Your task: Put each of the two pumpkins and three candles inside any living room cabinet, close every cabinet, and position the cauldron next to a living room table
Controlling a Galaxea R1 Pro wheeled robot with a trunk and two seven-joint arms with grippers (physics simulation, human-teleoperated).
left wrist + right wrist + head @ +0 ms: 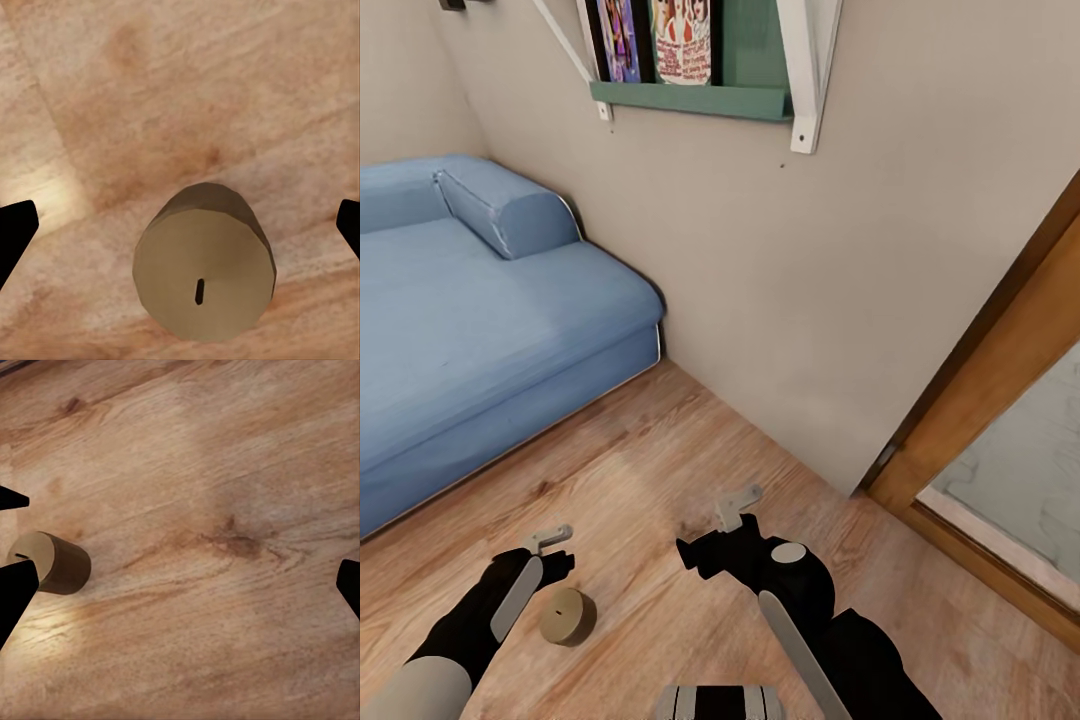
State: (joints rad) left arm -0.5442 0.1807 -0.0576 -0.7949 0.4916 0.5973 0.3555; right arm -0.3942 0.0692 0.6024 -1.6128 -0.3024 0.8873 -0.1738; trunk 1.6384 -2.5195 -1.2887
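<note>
One beige-cream candle (568,615) stands upright on the wooden floor, with a dark wick slot in its top. My left gripper (555,568) hangs just above and beside it. In the left wrist view the candle (204,262) lies below my left gripper (184,225), whose black fingertips (15,225) stand wide apart, so it is open and apart from the candle. My right gripper (695,553) hovers over bare floor to the candle's right, open and empty (182,585). The right wrist view has the candle (52,561) near one fingertip. The pumpkins and the cabinet are out of view.
A blue sofa (480,330) fills the left side, close to the left arm. A beige wall (810,300) runs behind, carrying a green shelf (690,100) with books. A wooden door frame (1000,380) stands at the right. Wooden floor (660,470) lies between.
</note>
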